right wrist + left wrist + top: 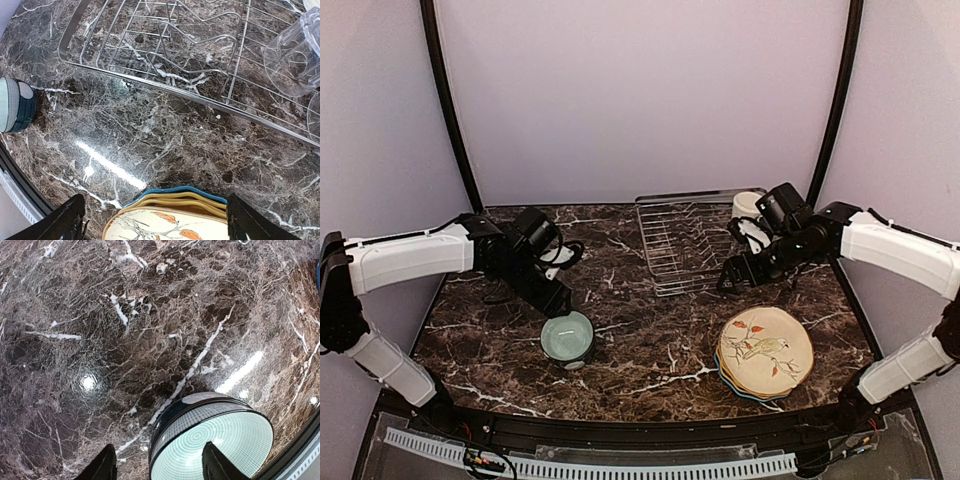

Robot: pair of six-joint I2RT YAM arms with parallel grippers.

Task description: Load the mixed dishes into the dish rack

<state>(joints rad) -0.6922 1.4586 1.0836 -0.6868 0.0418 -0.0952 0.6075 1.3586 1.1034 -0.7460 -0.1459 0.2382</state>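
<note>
Mint-green round bowl [567,338] near the front edge: straddle its rim squarely with your spread left gripper [159,455].

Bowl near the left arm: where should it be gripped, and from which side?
Pinch the bowl by its rim, coming down from above on the side facing the left gripper. It stands upright, mouth open, and looks wider than the open jaws, so one finger inside and one outside the wall probably suits best.

Mint-green bowl [567,338] with navy outside, cream bird plate [765,350] with orange leaves, silver rack [685,243], brown white-veined marble table [660,340].
</note>
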